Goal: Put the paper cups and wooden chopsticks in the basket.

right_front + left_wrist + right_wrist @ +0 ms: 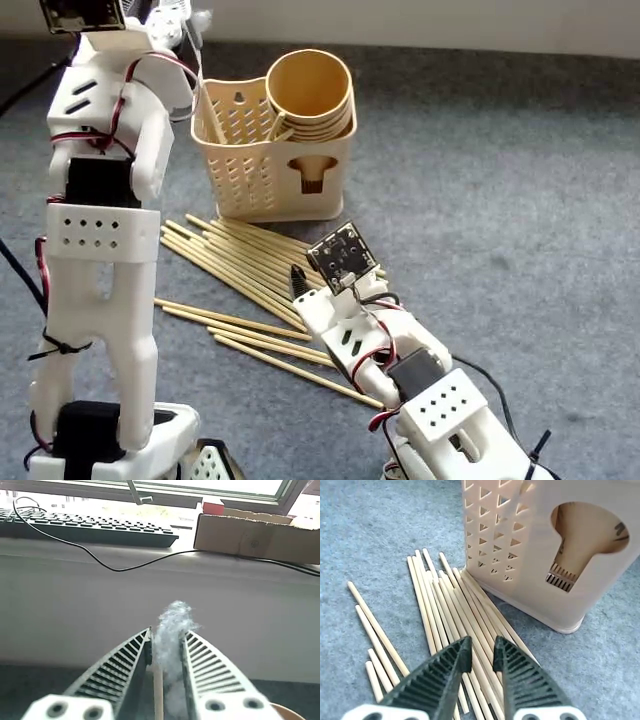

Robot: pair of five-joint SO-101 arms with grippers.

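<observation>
Chopsticks [455, 610] sit right under my right gripper [482, 644], jaws open and empty, lying lengthwise toward the basket [520, 580].

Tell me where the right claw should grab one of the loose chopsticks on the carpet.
Take an outlying chopstick at mid-length, coming straight down with the right claw open across it. It lies flat and apart from the packed bundle by the basket, so the claw likely fits around it without snagging neighbours.
</observation>
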